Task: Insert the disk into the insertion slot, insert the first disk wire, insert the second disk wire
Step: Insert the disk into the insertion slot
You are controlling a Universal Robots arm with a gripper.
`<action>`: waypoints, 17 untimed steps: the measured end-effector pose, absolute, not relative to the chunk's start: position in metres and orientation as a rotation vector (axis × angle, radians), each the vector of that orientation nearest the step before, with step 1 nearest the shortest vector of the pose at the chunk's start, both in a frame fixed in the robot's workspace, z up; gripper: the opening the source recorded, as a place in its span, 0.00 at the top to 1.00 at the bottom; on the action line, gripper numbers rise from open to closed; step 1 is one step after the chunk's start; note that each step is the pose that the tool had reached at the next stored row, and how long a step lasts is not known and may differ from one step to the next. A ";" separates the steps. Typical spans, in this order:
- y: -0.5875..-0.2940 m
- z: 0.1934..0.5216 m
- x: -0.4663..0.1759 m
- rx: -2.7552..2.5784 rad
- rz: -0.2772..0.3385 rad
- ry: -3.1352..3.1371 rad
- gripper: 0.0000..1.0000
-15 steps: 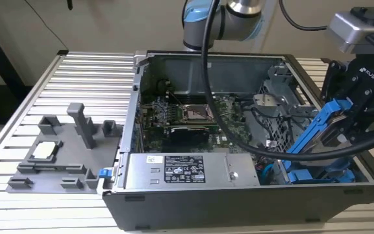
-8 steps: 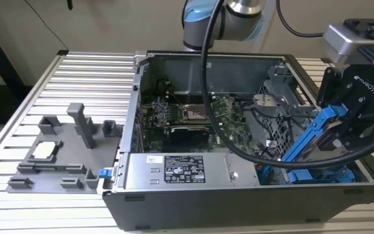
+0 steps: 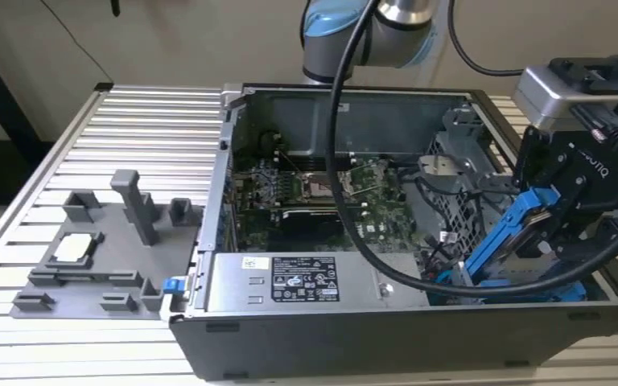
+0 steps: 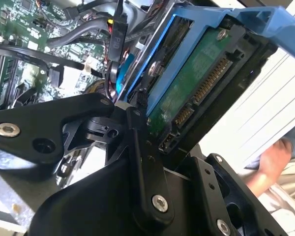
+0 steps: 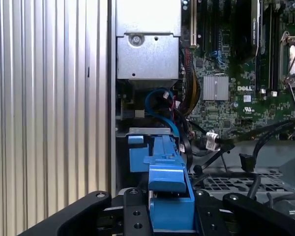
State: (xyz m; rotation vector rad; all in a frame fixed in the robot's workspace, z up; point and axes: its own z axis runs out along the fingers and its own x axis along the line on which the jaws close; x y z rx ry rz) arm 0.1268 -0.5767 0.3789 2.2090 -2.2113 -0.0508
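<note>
Ribbed aluminium worktop [image 3: 126,129] carries everything. At the exterior view's left is a grey fixture [image 3: 138,209] with posts and cradles, and a pale square part [image 3: 76,247] lies in one. It sits right beside the case.

Centre: open computer case [image 3: 320,346] with its side panel off, so the inside can be reached from above. Motherboard [image 3: 309,189] lies on its floor, and a labelled power-supply box [image 3: 298,281] runs along the near wall. A thick black cable [image 3: 352,233] droops across the opening.

Right of centre: perforated metal cage [image 3: 454,185]. Below it in the frame, at the case's lower right corner, is the insertion slot [image 5: 137,131], a grey sheet-metal bay with blue fittings. A blue wire [image 5: 160,98] loops just beside the bay. It is possibly one of the disk wires, but its ends are hard to make out.

Exterior view's right: gripper [image 5: 168,211] clamped on the disk [image 3: 508,241], with fingers either side of the blue carrier near its connector end. The disk is steeply tilted, low end at the mouth of the slot and high end up over the case wall. I judge the angle is meant to feed it in past that wall. The second wrist view shows the green circuit side with its connectors bare. The disk is not seated yet, and no wire is fitted to it.
</note>
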 end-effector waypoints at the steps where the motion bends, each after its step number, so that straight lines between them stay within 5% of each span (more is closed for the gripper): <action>1: -0.577 0.377 0.127 2.211 -0.050 -2.210 0.67; 13: -0.577 0.365 0.126 2.216 -0.050 -2.205 0.67; 17: -0.577 0.365 0.126 2.216 -0.050 -2.205 0.59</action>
